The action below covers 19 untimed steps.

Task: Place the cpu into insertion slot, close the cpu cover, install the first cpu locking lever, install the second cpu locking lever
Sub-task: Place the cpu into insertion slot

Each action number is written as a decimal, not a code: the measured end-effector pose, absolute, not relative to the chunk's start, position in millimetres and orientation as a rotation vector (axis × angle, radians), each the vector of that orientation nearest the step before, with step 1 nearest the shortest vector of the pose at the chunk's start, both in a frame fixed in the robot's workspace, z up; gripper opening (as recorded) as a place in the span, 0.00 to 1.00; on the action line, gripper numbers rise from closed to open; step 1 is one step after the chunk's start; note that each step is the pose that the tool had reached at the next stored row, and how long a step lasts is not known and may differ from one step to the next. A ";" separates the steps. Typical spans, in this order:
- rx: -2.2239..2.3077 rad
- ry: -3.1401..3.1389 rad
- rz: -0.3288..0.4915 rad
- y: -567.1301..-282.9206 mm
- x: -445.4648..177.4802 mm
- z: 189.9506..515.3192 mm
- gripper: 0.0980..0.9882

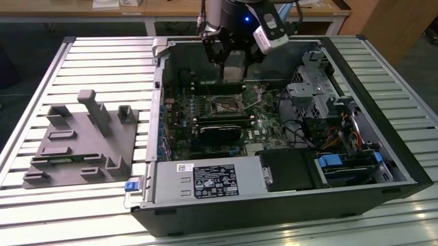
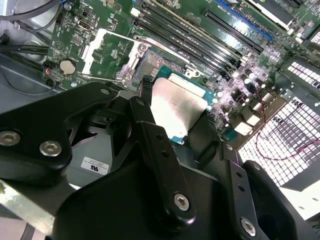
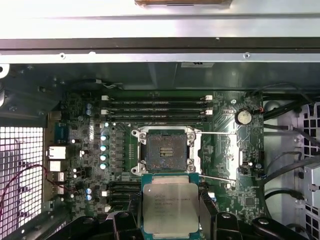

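You are working over a slatted pale metal table (image 1: 68, 215) that carries an open black computer case (image 1: 403, 154) lying on its side, with a grey moulded plastic fixture (image 1: 82, 148) of posts and recesses close beside it, toward the exterior view's left. Inside the case lies the green circuit board (image 3: 80, 135), with four long narrow black memory slots (image 3: 155, 112) running side by side just beyond the socket. Your black two-fingered gripper (image 1: 233, 61) hangs over the far part of the case in the exterior view, and in both wrist views you see it clenched on the task's chip, one finger (image 2: 145, 107) against each of two opposite edges. The thin silver metal cpu cover (image 2: 89, 54), a square frame with a window, lies swung open beside the socket, so the board shows through it. The insertion slot (image 3: 163, 152), a small square socket with a black rim and silver frame, stands uncovered with its dark centre bare. The cpu (image 3: 170, 207), a flat square chip with a pale silver-beige face and green edge, is held face up clear of the board, near the socket but not in it
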<state>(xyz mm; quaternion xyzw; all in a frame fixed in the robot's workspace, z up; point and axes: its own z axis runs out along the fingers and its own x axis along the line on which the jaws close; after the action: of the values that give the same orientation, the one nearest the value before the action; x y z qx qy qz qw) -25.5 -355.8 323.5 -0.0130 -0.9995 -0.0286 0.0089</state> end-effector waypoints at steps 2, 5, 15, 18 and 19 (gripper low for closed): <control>-0.040 -3.122 -0.089 -355.8 -25.5 322.5 0.50; -0.040 -3.122 -0.088 -355.8 -25.5 320.9 0.50; -0.040 -3.122 -0.087 -355.8 -25.5 313.7 0.50; -0.040 -3.122 -0.087 -355.8 -25.5 309.6 0.50; -0.040 -3.122 -0.087 -355.8 -25.6 307.8 0.50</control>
<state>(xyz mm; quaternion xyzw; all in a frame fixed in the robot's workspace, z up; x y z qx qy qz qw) -25.6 -355.8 307.8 -0.0130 -0.9995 -0.0279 0.0089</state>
